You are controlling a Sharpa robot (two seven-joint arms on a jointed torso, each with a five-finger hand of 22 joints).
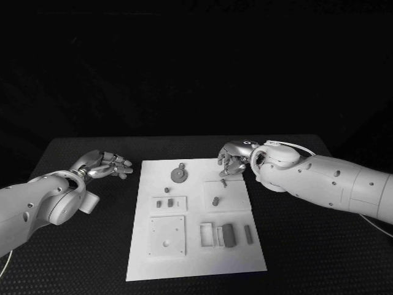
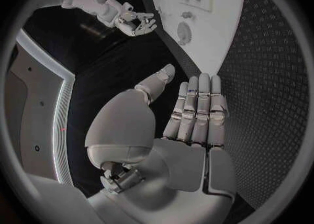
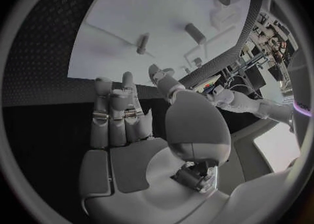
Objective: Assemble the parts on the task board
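Right hand (image 1: 234, 161) hovers empty over the far right edge of the task board (image 1: 196, 261), fingers loosely apart; left hand (image 1: 104, 166) rests clear of the board's left side, likewise holding nothing. The small peg (image 1: 215, 201) nearest the right hand lies on its side on the board's far right; it looks light, rigid and smooth, so likely slippery. A fingertip pinch across its sides is advised.

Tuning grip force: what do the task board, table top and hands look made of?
White flat task board: likely matte plastic, no glare. Black table: dotted textured mat, maybe rubber. Left hand and right hand: smooth silvery shells, metal or painted plastic, unclear.
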